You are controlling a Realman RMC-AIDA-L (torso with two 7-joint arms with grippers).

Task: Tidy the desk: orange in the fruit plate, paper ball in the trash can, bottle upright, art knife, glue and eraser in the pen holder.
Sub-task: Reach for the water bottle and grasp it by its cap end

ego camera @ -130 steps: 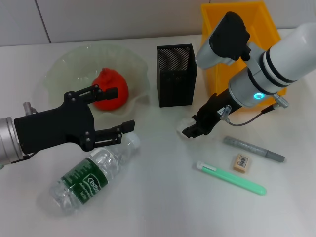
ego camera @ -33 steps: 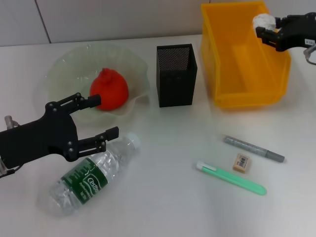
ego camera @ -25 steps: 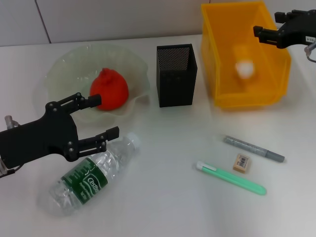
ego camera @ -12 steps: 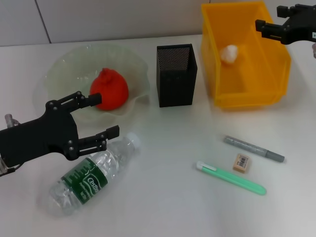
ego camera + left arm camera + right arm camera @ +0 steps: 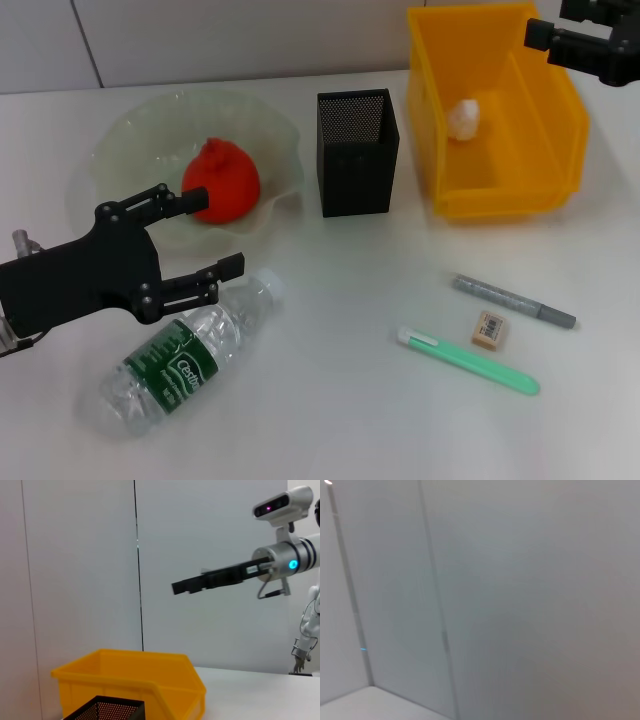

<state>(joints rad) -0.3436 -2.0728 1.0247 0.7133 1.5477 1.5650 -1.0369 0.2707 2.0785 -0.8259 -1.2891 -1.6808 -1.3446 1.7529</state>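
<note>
Yellow plastic dominates the far right of the head view, where the trash can [image 5: 497, 110] holds the paper ball [image 5: 463, 117], a small crumpled white wad lying against its inner left wall. Above the can's far right corner hangs the right gripper [image 5: 570, 30], only partly in frame, its fingers spread and empty. Left of the can stands the pen holder [image 5: 357, 152], a black mesh square cup. Further left, the fruit plate [image 5: 120, 150], pale green and translucent with a ruffled rim, carries the orange [image 5: 222, 182], red-orange and puckered. Nearer the robot, the left gripper [image 5: 205, 235] hovers with its fingers released and wide apart, between the plate and the bottle [image 5: 185, 355], which lies on its side on the white surface [image 5: 330, 420], clear with a green label. To the right lie a grey pen-like stick [image 5: 514, 302], the tan eraser [image 5: 489, 329] with its printed label just beside it, and a mint-green art knife [image 5: 468, 360]. From the left wrist view, the mesh rim of the holder [image 5: 107, 711] and the yellow can [image 5: 135, 685] show low down, with the other arm's gripper [image 5: 182, 586] stretched out above them; whether it is spread cannot be told from here. From the right wrist view, only plain grey wall [image 5: 520, 595] panels and a corner of the white table appear.
</note>
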